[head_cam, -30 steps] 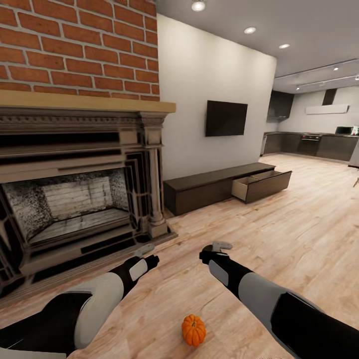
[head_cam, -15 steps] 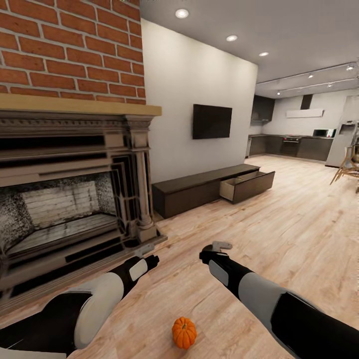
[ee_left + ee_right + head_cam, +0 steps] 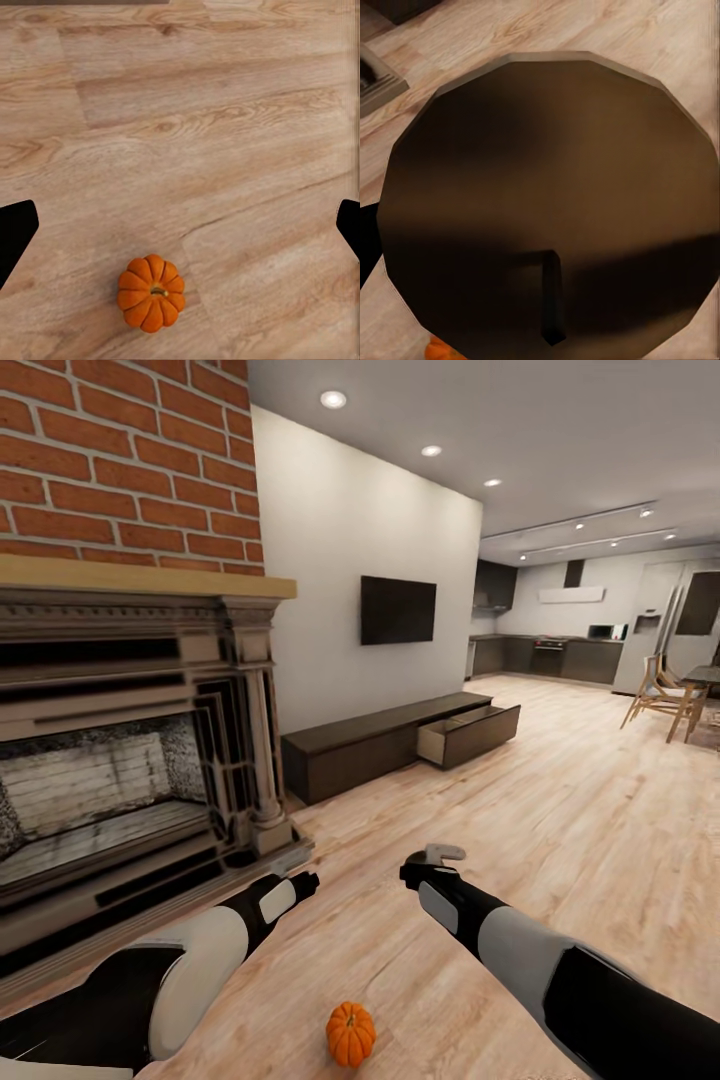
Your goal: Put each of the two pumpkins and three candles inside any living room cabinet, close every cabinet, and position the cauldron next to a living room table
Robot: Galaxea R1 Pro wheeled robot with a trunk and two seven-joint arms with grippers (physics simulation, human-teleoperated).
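A pumpkin (image 3: 351,1033) sits on the floor between both arms; left end effector (image 3: 180,225) hangs above it, fingers apart — leave it there for now, arms as they are, and keep turning right; the right's state I cannot tell.

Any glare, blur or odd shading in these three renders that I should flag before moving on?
Head view: sharp, evenly lit by ceiling spots, wide-angle stretch at the edges, faint shadow under the pumpkin. Left wrist view: crisp floor grain, no glare, pumpkin casts a soft shadow. Right wrist view: a dark round object close to the lens, softly shaded, a dim band across it.
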